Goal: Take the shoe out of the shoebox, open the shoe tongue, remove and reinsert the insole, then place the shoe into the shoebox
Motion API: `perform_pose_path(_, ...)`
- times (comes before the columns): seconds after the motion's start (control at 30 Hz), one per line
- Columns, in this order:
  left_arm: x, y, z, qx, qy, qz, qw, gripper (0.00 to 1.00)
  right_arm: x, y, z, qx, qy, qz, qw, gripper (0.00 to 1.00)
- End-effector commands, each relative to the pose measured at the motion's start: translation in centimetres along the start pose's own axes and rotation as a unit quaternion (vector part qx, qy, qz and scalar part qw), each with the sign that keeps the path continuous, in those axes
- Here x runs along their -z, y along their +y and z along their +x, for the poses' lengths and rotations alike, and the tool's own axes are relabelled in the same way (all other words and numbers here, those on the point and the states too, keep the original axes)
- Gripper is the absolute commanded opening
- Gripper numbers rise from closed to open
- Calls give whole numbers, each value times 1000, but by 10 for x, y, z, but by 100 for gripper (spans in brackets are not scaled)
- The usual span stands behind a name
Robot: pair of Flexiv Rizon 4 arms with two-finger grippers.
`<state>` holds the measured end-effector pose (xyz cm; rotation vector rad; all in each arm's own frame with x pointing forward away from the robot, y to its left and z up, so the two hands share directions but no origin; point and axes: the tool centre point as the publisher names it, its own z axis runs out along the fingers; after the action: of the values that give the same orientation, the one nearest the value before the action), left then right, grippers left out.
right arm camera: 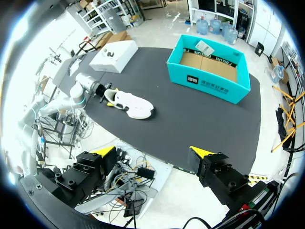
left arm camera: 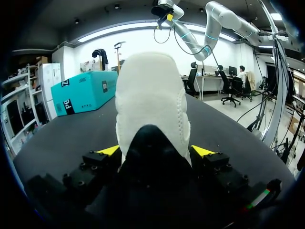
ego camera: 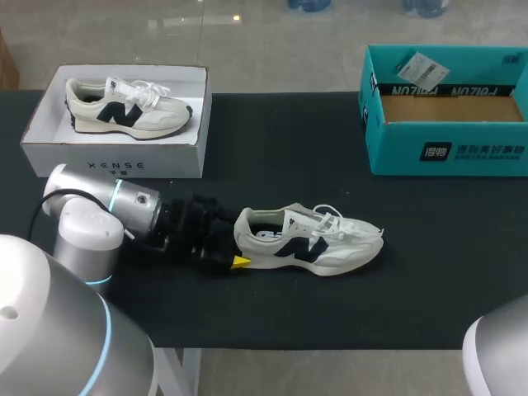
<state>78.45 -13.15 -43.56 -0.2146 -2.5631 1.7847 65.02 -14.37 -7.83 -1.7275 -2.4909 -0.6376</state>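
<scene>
A cream sneaker (ego camera: 318,243) with a dark logo stands on its sole on the black table (ego camera: 272,165), toe to the right and laces loose. My left gripper (ego camera: 239,245) is at its heel. In the left wrist view the heel (left arm camera: 150,95) fills the gap between the yellow tips, which press it from both sides, so the left gripper (left arm camera: 156,151) is shut on the shoe. The teal shoebox (ego camera: 445,148) stands open at the back right. My right gripper (right arm camera: 155,155) hangs open, high off the table's near edge, far from the sneaker (right arm camera: 133,102).
A white box (ego camera: 115,161) at the back left holds a second, matching sneaker (ego camera: 128,107). The teal shoebox holds only a paper tag (ego camera: 421,68) at its far wall. Bare black table lies between the two boxes and in front of the shoe.
</scene>
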Motion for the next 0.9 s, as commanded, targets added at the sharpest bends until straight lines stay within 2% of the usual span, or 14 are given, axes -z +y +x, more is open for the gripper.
perform_pose_path(0.03, -4, 3, 2, 0, -1, -1, 1000, 0, 1, 4, 0, -1, 0, 5, 1000, 100)
perform_pose_path(0.33, -4, 3, 2, 0, -1, -1, 1000, 0, 1, 4, 0, -1, 0, 5, 1000, 100)
perform_pose_path(0.4, -4, 3, 2, 0, -1, -1, 1000, 0, 1, 25, 12, -19, -5, 26, 999, 100)
perform_pose_path(0.57, -4, 3, 2, 0, -1, -1, 1000, 0, -20, 69, 40, -78, -88, 107, 987, 100)
perform_pose_path(0.73, -4, 3, 2, 0, -1, -1, 1000, 0, -54, 97, 65, -132, -127, 126, 975, 100)
perform_pose_path(0.9, -4, 3, 2, 0, -1, -1, 1000, 0, -94, 113, 88, -181, -123, 129, 967, 100)
